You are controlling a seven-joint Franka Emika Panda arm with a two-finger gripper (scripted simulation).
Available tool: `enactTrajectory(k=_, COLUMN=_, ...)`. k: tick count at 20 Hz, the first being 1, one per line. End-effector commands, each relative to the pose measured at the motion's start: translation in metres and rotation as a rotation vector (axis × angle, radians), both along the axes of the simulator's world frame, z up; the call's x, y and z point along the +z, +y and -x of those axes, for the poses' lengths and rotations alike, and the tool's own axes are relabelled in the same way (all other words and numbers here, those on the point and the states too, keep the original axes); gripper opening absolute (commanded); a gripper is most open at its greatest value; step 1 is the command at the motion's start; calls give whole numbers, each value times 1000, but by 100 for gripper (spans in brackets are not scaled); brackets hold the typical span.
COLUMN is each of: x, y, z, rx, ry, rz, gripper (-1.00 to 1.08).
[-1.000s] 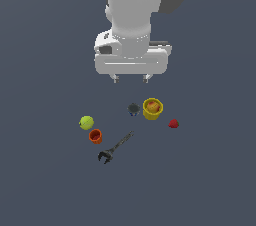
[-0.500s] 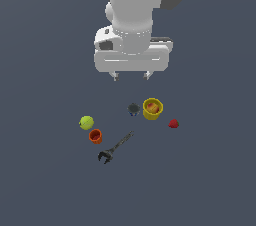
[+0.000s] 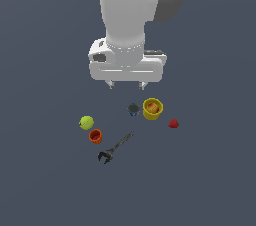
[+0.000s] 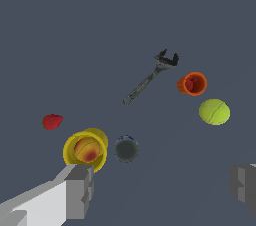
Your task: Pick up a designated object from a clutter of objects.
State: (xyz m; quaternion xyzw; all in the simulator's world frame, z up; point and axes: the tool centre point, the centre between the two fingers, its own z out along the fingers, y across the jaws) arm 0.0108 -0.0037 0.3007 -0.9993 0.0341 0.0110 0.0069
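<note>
The small orange-red cup stands upright on the grey floor, just below the yellow-green ball in the exterior view. A dark wrench lies to its right in that view. My gripper hangs open and empty well above the floor, over the small dark grey object and far from the orange cup. Both grey fingertips show wide apart in the wrist view.
A larger yellow cup with something orange inside sits beside the dark grey object. A red strawberry lies toward the exterior view's right. The white arm fills the upper middle of that view.
The gripper has sunk slightly and drifted a little toward the exterior view's left. No object has moved.
</note>
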Motion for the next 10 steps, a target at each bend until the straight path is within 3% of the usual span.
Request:
enactTrajectory(k=1, x=-12, y=-8, z=-8, rx=-42, ry=0, rz=-3, gripper=100)
enactTrajectory(k=10, x=-84, y=-54, z=-43, rx=-280, ry=-4, rz=-10, gripper=100)
